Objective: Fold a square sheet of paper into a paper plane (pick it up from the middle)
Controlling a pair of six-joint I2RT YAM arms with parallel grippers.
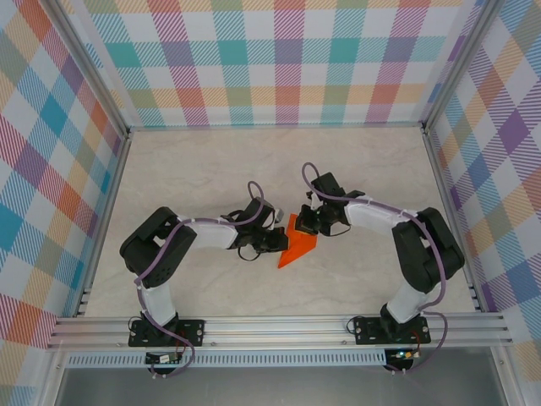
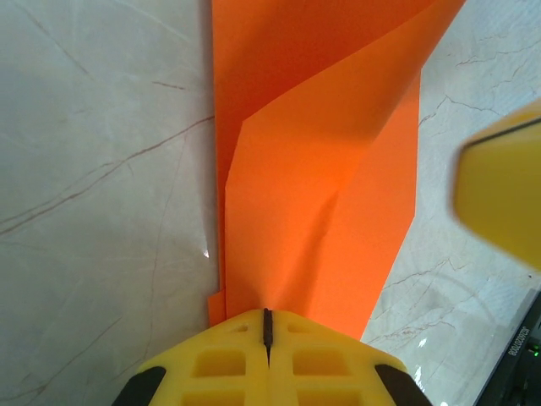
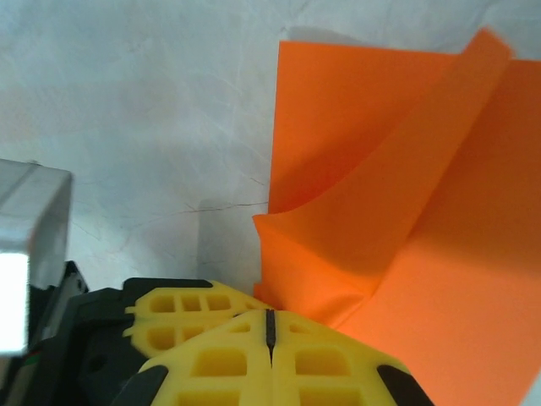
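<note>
The square sheet of paper [image 1: 297,243] is bright orange and lies partly folded into a pointed shape on the table between the arms. In the left wrist view the sheet of paper [image 2: 321,169] shows layered flaps and a wrinkle running to my left gripper [image 2: 267,315]. That gripper is shut, its tip down on the sheet's near edge. My right gripper [image 3: 270,317] is shut where a raised, curling flap of the paper [image 3: 372,211] meets its tip. From above, the left gripper [image 1: 274,242] is at the sheet's left edge and the right gripper [image 1: 304,222] at its top.
The marble-look table [image 1: 211,169] is walled by checked panels on three sides, with a metal rail [image 1: 279,330] along the near edge. The left gripper's yellow fingers [image 3: 182,309] sit right beside my right jaws. A right finger [image 2: 499,194] looms blurred beside the sheet.
</note>
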